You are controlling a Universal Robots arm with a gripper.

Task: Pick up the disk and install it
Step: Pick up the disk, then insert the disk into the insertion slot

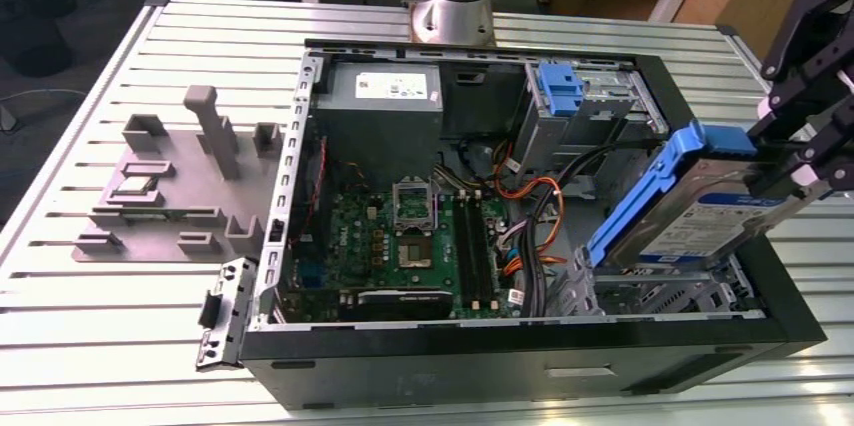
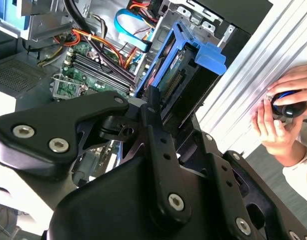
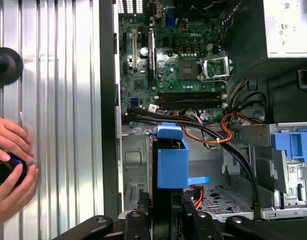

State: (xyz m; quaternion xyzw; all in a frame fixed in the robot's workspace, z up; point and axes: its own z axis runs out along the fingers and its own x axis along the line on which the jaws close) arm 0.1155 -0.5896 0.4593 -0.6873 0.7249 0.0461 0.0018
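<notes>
The disk (image 1: 697,223), a silver drive with a white-and-blue label in a blue carrier frame, is held tilted on edge over the open computer case (image 1: 534,341), at the exterior view's right. Its lower end sits above the grey metal drive bay (image 1: 654,298) in the case's near right corner. My gripper (image 1: 785,182) is shut on the disk's upper right edge. In the first wrist view the blue carrier (image 3: 171,161) stands edge-on just beyond the black fingers (image 3: 143,202). In the second wrist view the disk (image 2: 186,70) hangs by the case's wall.
Inside the case lie the motherboard (image 1: 400,236), a power supply (image 1: 387,96), orange and black cables (image 1: 534,208) and a tall blue bracket with a grey cage (image 1: 577,94). A grey fixture (image 1: 174,186) stands on the slatted table. A person's hands (image 3: 8,170) hold a dark object beside the case.
</notes>
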